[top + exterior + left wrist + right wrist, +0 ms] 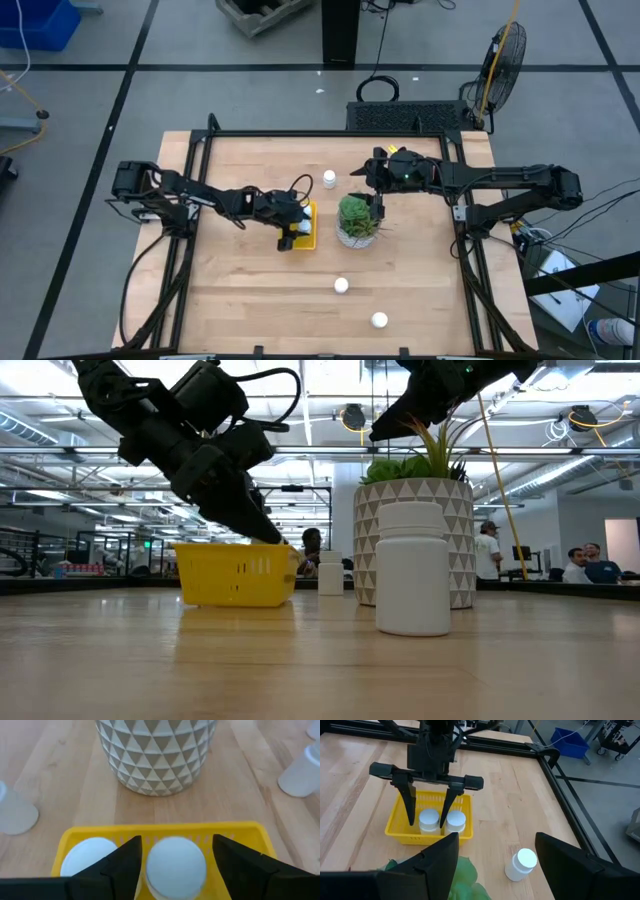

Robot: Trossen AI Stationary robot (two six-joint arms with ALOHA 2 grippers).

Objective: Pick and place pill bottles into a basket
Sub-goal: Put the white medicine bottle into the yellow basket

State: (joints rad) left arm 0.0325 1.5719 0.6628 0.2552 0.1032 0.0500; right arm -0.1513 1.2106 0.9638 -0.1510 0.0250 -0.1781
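The yellow basket (308, 232) lies left of the potted plant (357, 220). Two white pill bottles stand in it (429, 820) (456, 821). My left gripper (290, 232) is open and reaches down into the basket. Its fingers stand on either side of one bottle's cap (175, 865); a thin gap shows at one finger (227, 862). The other bottle (90, 859) stands beside it. My right gripper (495, 845) is open and empty, above the plant's far side. Three more bottles stand upright on the table (329, 180) (341, 286) (379, 320).
The plant's patterned pot (157, 755) stands close behind the basket's right wall (165, 831). One loose bottle (522, 864) stands just beyond my right gripper. The nearest bottle (412, 568) stands toward the table's near edge. A black frame (320, 134) borders the table.
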